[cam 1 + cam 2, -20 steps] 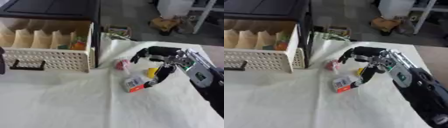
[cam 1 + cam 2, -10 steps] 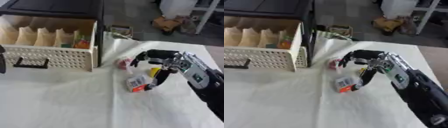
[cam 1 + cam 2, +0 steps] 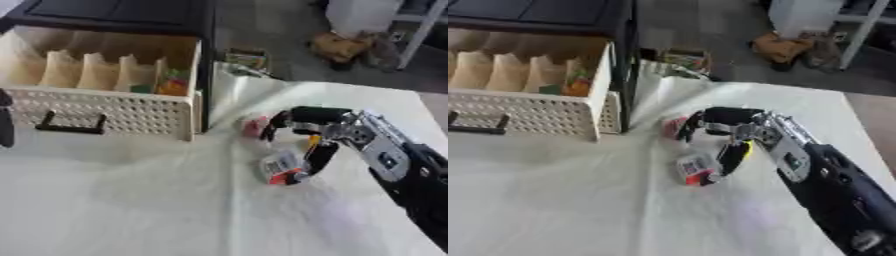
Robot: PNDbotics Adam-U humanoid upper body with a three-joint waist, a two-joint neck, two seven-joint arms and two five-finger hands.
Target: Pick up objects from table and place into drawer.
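Right hand (image 3: 328, 131), fingers curling down over packet (image 3: 282, 167) and pink item (image 3: 254, 127), right of open drawer (image 3: 105, 107); grasp unclear.

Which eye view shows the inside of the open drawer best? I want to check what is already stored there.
The left eye view: the drawer sits whole, with its dividers and the colourful items in the rightmost compartment. In the right eye view the drawer's left part is cut off at the edge, though the same items show.
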